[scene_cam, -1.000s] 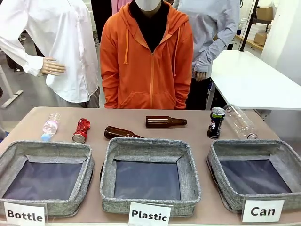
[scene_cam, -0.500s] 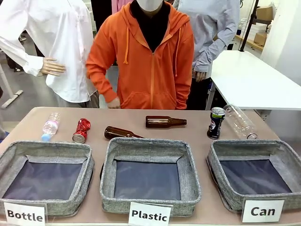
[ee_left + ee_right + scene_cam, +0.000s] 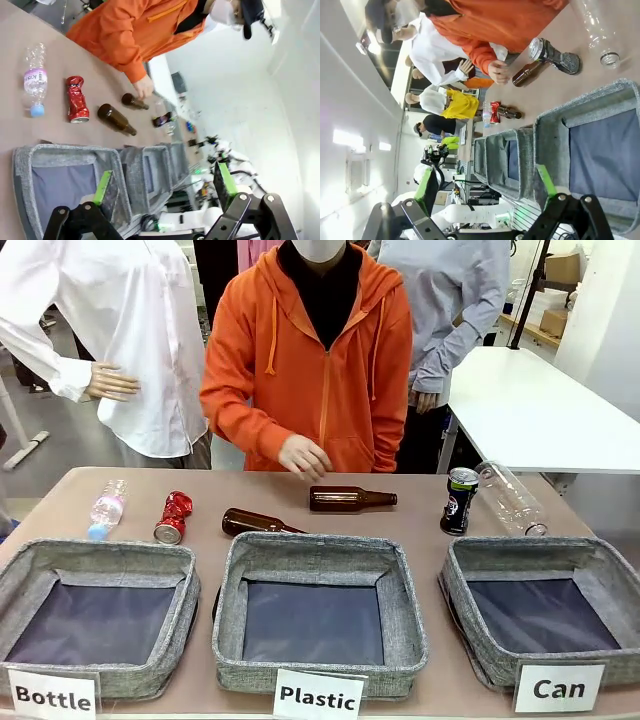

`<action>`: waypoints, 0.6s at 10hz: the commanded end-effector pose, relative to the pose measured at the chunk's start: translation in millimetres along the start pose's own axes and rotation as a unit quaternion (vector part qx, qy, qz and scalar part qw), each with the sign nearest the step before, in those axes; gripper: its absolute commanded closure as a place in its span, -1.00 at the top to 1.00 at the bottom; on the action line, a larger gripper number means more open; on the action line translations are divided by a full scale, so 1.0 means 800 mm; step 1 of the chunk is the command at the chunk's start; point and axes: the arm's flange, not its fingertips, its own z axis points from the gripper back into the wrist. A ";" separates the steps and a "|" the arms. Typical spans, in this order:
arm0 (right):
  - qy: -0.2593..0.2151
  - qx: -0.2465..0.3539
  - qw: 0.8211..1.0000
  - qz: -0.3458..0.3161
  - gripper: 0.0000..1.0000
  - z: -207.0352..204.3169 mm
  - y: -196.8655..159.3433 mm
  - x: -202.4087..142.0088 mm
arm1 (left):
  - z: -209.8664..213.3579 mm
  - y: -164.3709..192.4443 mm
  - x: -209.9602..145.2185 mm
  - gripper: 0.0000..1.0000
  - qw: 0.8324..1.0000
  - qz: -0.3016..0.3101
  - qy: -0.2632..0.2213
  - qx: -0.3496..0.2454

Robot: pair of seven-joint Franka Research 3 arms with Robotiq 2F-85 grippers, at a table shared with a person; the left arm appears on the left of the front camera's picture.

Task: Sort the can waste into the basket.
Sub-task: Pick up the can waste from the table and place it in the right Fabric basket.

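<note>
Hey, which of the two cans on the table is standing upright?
The dark can with the silver top, just behind the Can basket, stands upright. The crushed red can lies on its side.

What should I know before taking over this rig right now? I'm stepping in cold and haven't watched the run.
Left gripper: open, empty.
Right gripper: open, empty.
Crushed red can: lying on the table at the robot's left, beyond the Bottle basket.
Dark can: standing upright just beyond the Can basket, beside a clear plastic bottle.
Done: nothing; the Can basket holds no cans.
Left: both cans go into it.
Note: the person's hand is over the far side of the table, near a brown bottle.
</note>
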 end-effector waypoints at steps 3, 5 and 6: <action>-0.002 0.007 1.000 0.012 1.00 0.001 0.002 0.004 | -0.135 -0.046 0.055 1.00 0.980 -0.093 0.119 0.132; -0.002 0.007 1.000 0.012 1.00 0.001 0.002 0.004 | -0.206 -0.046 0.075 1.00 0.972 -0.110 0.118 0.169; -0.002 0.007 1.000 0.012 1.00 0.001 0.002 0.004 | -0.246 -0.046 0.073 1.00 0.965 -0.129 0.123 0.191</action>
